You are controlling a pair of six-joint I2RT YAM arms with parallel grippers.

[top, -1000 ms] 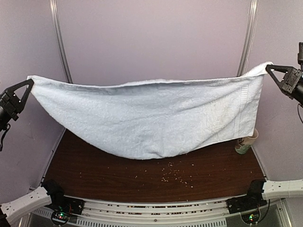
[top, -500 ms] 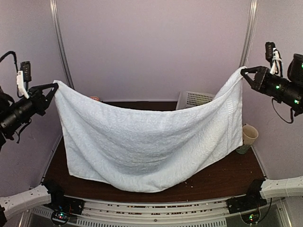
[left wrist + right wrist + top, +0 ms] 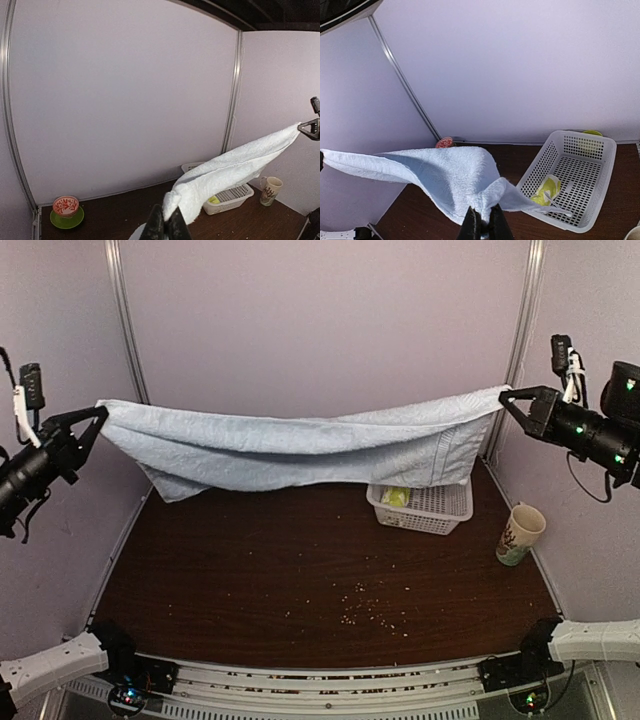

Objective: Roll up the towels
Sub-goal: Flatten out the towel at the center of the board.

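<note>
The light-blue towel [image 3: 300,448] hangs stretched in the air between my two grippers, high above the table and sagging a little in the middle. My left gripper [image 3: 100,412] is shut on its left corner; the left wrist view shows that corner [image 3: 182,197] pinched in my left gripper [image 3: 166,215]. My right gripper [image 3: 503,396] is shut on the right corner; in the right wrist view the towel [image 3: 445,177] bunches at my right gripper [image 3: 482,214]. The yellow-green towel [image 3: 397,497] lies crumpled in the white basket [image 3: 452,514], also seen in the right wrist view [image 3: 547,188].
A patterned mug stands at the table's right edge. A red-and-white bowl on a green saucer [image 3: 66,210] sits at the back left corner. Crumbs [image 3: 365,608] are scattered on the dark table near the front middle. Walls enclose three sides.
The towel, hanging low a moment ago, has been lifted and swung toward the back, now stretched nearly flat. The basket behind it has come into view.
</note>
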